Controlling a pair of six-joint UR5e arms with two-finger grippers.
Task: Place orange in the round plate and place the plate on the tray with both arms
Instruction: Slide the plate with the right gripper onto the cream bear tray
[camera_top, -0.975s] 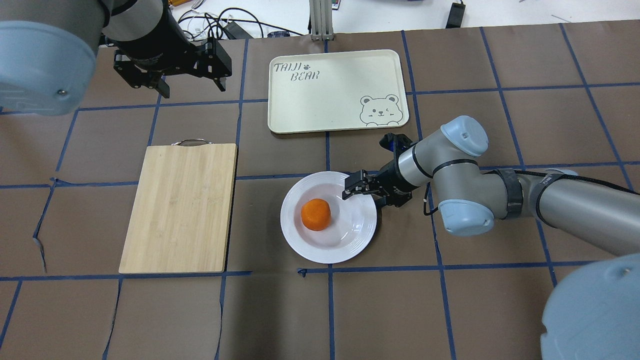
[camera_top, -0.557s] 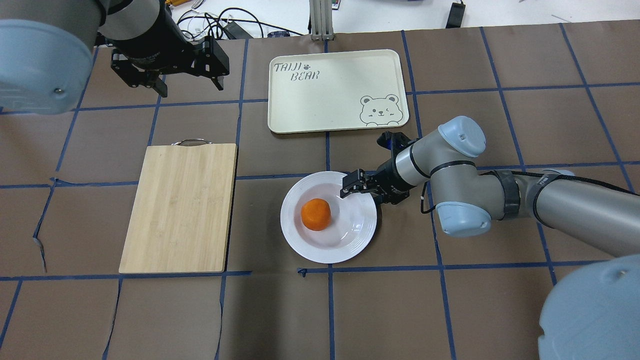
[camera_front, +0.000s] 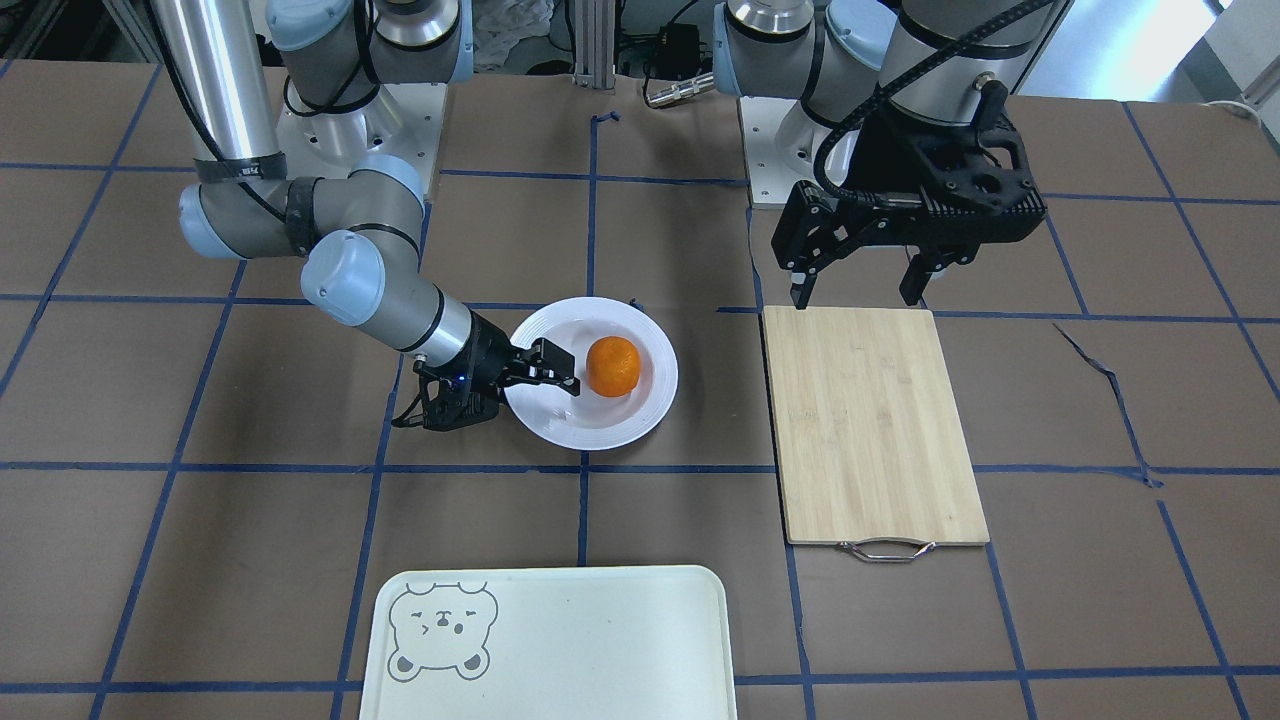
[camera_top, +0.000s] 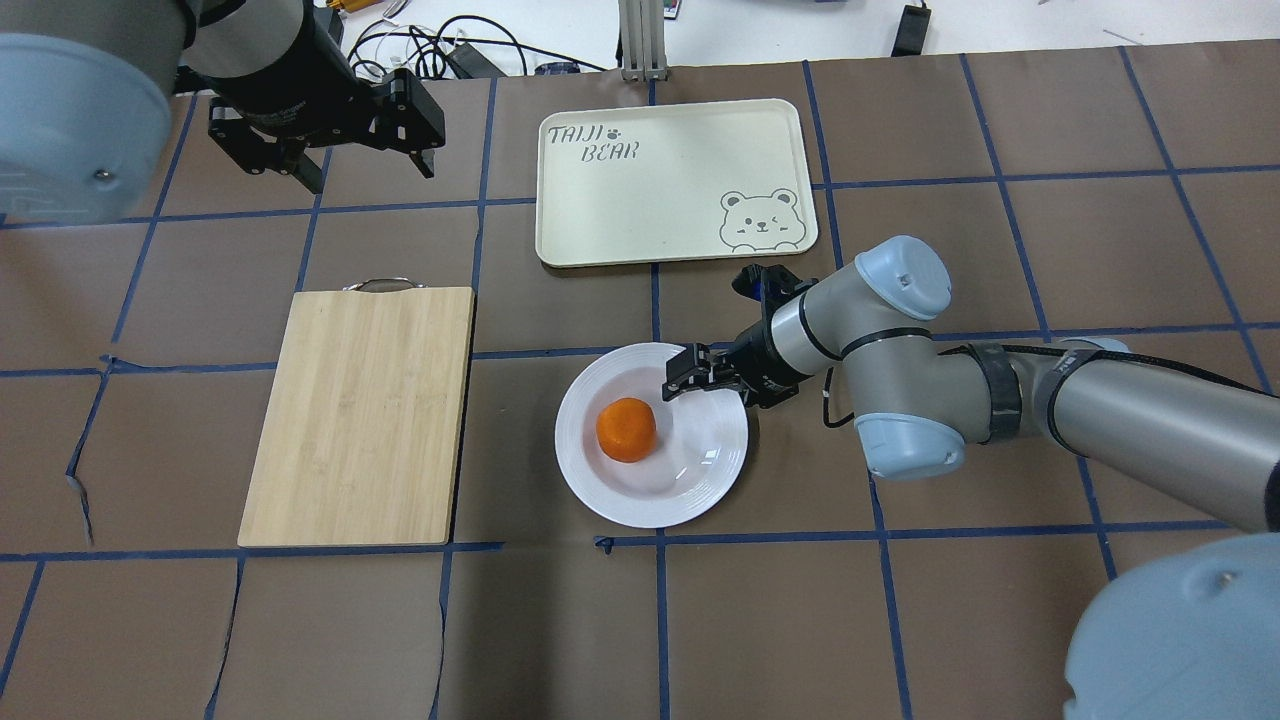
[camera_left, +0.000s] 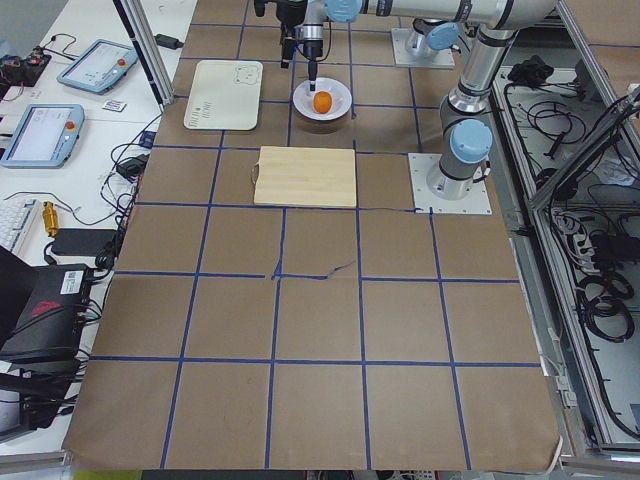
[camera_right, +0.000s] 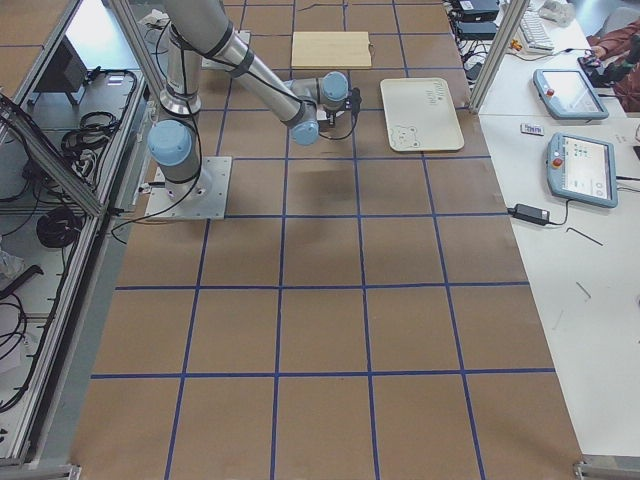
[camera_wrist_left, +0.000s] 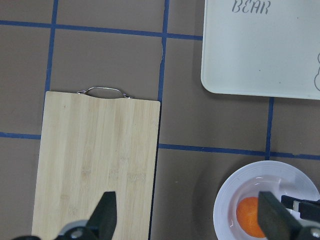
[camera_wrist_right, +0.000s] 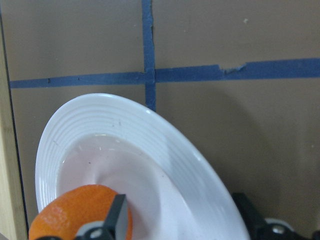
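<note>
The orange (camera_top: 627, 430) lies in the sunken centre of the round plate (camera_top: 600, 490), which rests on the table between the cutting board and my right arm. My right gripper (camera_top: 678, 385) is open at the plate's right rim. In the right wrist view one finger (camera_wrist_right: 117, 216) is over the plate (camera_wrist_right: 165, 150) beside the orange (camera_wrist_right: 75, 212), and the other finger (camera_wrist_right: 246, 211) is outside the rim. The tray (camera_top: 640, 200) lies bare beyond the plate. My left gripper (camera_top: 365, 165) hangs open and holds nothing, high over the table's far left.
A bamboo cutting board (camera_top: 360, 415) with a metal handle lies left of the plate, its edge close to the plate's rim. Cables and boxes sit past the table's far edge. Blue tape lines grid the brown table.
My right gripper has slid further left over the plate's rim, and the plate with the orange has shifted slightly left. My left gripper has drifted a little left and back.
</note>
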